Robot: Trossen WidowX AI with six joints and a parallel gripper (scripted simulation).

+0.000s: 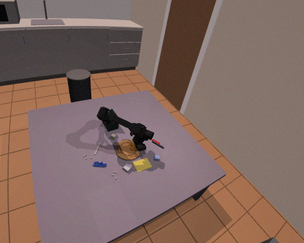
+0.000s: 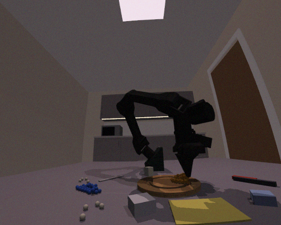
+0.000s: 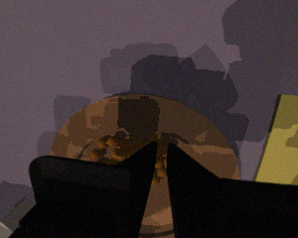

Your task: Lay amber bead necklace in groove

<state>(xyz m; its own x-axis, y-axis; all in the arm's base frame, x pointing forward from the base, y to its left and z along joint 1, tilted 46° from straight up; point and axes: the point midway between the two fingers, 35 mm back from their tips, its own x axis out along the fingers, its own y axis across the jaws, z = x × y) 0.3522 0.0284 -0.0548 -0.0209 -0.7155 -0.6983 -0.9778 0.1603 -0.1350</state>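
My fingers (image 1: 141,148) (image 2: 188,176) are pinched narrow, on a bit of the amber necklace (image 1: 131,147) (image 2: 179,179) (image 3: 110,142), I believe, though shadow hides the contact. The necklace is bunched on the right part of the round board (image 1: 119,155) (image 2: 145,189) (image 3: 219,139), not spread around its groove (image 1: 127,155) (image 2: 149,182). If I drag sideways, the clump could come along whole or spill over the right rim; with so slight a grip, a bead could slip out. Pressing too low might scrape or shift the board.
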